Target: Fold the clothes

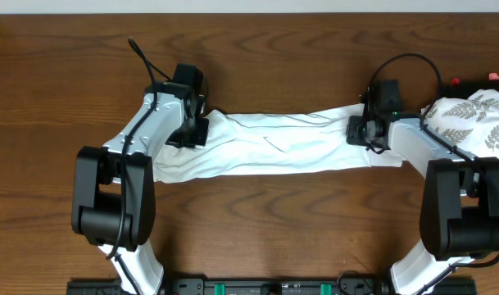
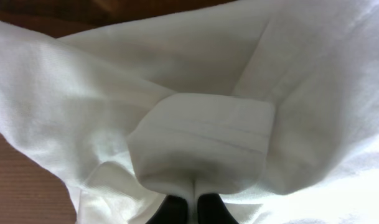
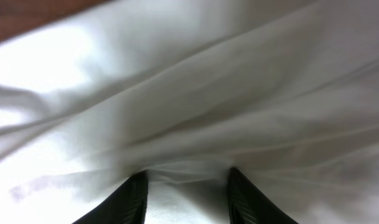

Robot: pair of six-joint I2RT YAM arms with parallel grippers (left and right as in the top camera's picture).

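Across the brown wooden bench, the white short-sleeved cotton T-shirt is being held out as a long, rumpled band between the two arms, seemingly to keep it spread for folding. A hemmed edge is being pinched by the clenched left jaws, whereas the right jaws are being shown part-way apart with cloth bunched between them, so a firm grasp there cannot be told. Bare bench is being left open along both long edges, though room at the right is being narrowed by a leaf-patterned white cloth.
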